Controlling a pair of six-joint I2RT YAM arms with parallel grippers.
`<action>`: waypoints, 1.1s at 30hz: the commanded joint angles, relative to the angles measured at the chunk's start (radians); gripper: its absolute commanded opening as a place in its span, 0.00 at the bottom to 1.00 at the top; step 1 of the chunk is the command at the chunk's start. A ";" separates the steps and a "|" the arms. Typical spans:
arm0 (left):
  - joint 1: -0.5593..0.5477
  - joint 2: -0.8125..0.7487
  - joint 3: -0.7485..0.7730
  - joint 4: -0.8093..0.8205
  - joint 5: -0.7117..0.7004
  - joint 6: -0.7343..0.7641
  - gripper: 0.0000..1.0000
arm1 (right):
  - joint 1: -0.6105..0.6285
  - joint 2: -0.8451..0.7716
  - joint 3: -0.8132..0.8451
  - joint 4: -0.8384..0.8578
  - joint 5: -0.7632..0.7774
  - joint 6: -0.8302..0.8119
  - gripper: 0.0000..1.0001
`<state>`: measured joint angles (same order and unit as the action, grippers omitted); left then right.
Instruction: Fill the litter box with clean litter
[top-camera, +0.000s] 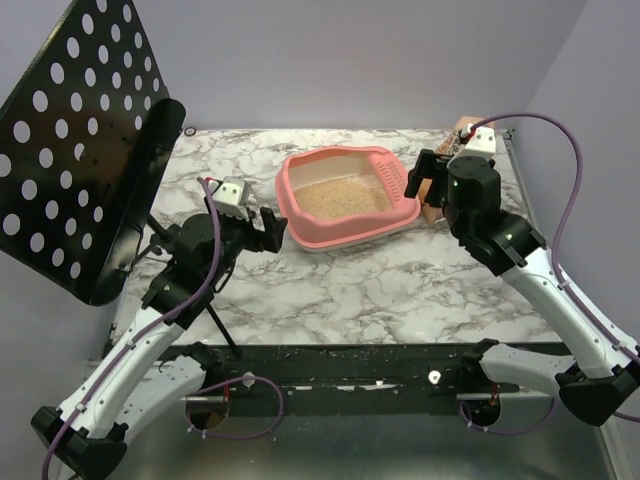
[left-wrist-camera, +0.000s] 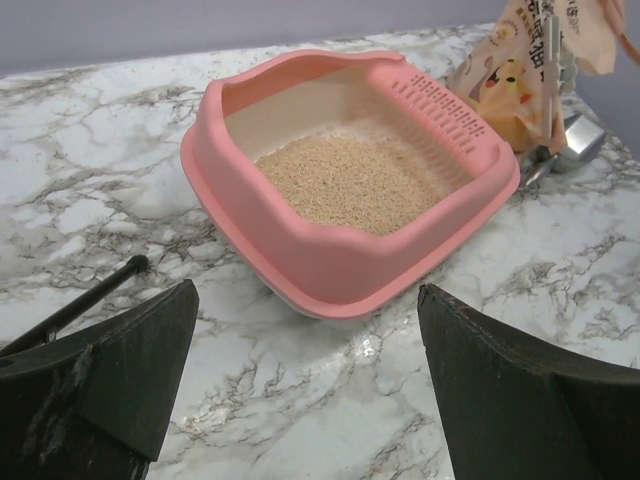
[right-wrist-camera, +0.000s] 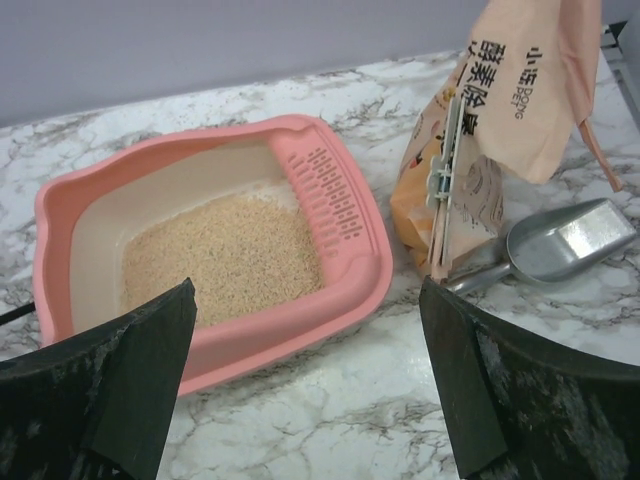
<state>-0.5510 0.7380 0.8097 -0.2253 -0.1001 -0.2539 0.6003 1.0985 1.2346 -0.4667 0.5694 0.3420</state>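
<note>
Sitting upper centre in the top view, the litter box (top-camera: 345, 233) holds a bed of clean litter (top-camera: 345, 198); filling seems largely done. Paper bag (right-wrist-camera: 500, 120) and metal scoop (right-wrist-camera: 565, 240) rest beside it on the desk (top-camera: 350, 290). Left fingers (left-wrist-camera: 110, 360) and right fingers (right-wrist-camera: 110, 370) gape wide, empty.

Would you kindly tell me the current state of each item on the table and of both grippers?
litter box: upright on the table, partly filled.
clean litter: loose layer in the box bottom.
paper bag: standing beside the box, top flopped over.
metal scoop: lying by the bag, empty.
left gripper: open, holding nothing.
right gripper: open, holding nothing.
</note>
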 joint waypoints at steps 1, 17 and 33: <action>0.000 0.090 0.065 -0.088 -0.017 0.010 0.99 | -0.004 0.044 0.087 -0.016 0.072 -0.047 1.00; 0.000 0.051 0.046 -0.060 0.013 -0.002 0.99 | -0.283 0.464 0.400 -0.087 -0.037 -0.028 0.93; 0.000 0.063 0.051 -0.062 0.056 -0.015 0.99 | -0.318 0.592 0.344 -0.155 -0.013 -0.015 0.89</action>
<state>-0.5510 0.8040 0.8604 -0.2935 -0.0734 -0.2592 0.2878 1.6608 1.6028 -0.5964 0.5060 0.3317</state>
